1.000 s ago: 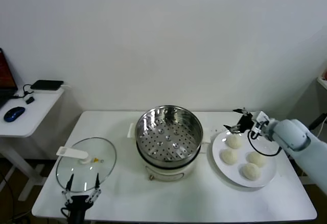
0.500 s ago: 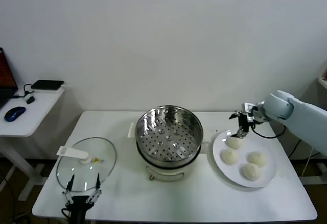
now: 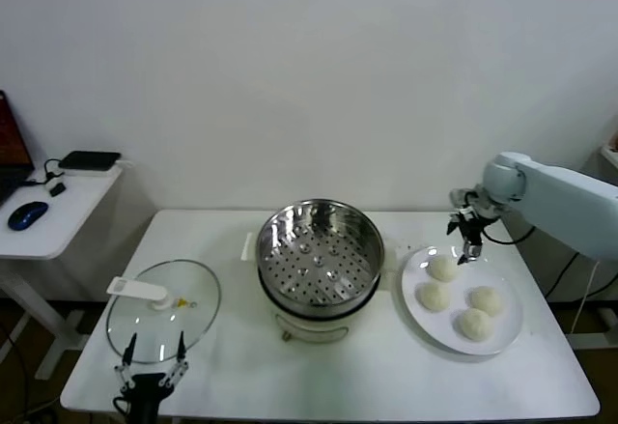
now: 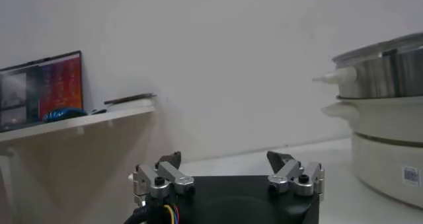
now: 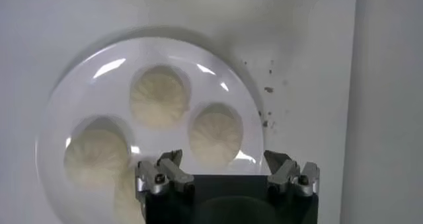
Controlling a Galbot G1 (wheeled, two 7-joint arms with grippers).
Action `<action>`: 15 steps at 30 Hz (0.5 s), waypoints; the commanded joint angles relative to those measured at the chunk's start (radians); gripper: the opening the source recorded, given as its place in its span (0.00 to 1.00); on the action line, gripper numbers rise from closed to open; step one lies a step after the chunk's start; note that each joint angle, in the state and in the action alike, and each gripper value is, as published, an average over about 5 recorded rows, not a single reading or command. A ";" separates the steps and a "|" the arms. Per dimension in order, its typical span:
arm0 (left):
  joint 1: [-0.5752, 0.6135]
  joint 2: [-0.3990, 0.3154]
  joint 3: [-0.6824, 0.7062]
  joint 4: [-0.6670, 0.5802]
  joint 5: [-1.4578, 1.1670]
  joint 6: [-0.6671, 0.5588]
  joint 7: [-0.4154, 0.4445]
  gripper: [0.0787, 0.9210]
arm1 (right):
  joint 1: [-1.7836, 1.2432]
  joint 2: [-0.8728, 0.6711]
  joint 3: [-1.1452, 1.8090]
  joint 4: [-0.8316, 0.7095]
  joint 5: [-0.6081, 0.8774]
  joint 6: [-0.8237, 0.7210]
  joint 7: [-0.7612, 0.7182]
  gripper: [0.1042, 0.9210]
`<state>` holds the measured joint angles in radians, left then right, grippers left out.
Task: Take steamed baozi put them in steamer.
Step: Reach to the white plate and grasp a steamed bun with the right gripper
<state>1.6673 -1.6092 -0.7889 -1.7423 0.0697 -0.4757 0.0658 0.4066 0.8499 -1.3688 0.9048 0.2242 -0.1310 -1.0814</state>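
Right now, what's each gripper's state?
Left gripper: open, empty, parked low near the glass lid.
Right gripper: open, empty, above the plate of baozi.

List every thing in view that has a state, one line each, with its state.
Steamer: uncovered, basket empty.
Glass lid: off, lying flat on the table.
Steamed baozi: all four on the plate, none gripped.
Right gripper: open, above the plate's far edge.
Left gripper: open, parked at the table's near-left edge.
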 commanded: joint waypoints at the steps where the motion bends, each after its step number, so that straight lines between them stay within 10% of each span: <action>1: -0.004 -0.023 -0.004 0.014 0.004 0.002 0.002 0.88 | -0.076 0.066 0.021 -0.138 -0.042 0.034 -0.039 0.88; 15: -0.007 -0.025 -0.009 0.030 0.017 -0.001 0.003 0.88 | -0.209 0.109 0.182 -0.233 -0.085 0.052 -0.006 0.88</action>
<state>1.6610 -1.6092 -0.7970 -1.7164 0.0835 -0.4768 0.0684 0.2658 0.9329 -1.2565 0.7383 0.1615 -0.0911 -1.0889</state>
